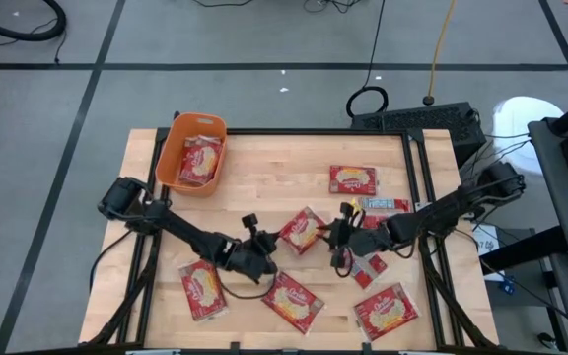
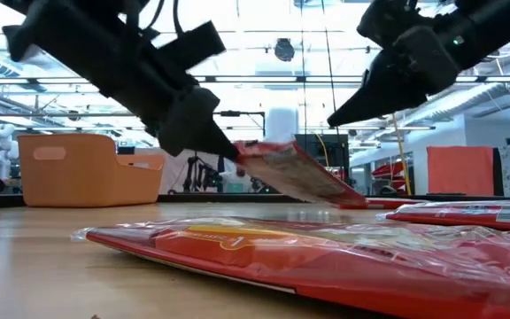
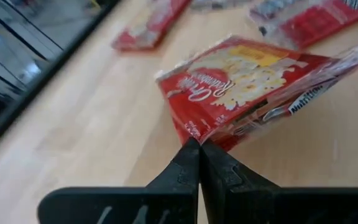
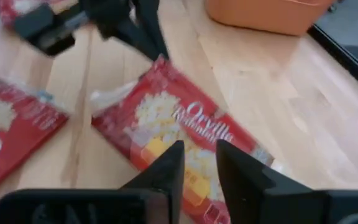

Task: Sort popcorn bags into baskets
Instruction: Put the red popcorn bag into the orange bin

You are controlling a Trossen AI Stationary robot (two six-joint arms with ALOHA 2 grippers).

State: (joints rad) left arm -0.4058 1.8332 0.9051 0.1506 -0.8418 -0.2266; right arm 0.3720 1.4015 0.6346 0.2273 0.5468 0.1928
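One corner of a popcorn bag is pinched by the left gripper; it could slip (right gripper slightly parted above).

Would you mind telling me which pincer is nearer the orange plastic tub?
Left. The left pincer, shut on a red popcorn bag, sits mid-table below the tub; the right pincer is farther right.
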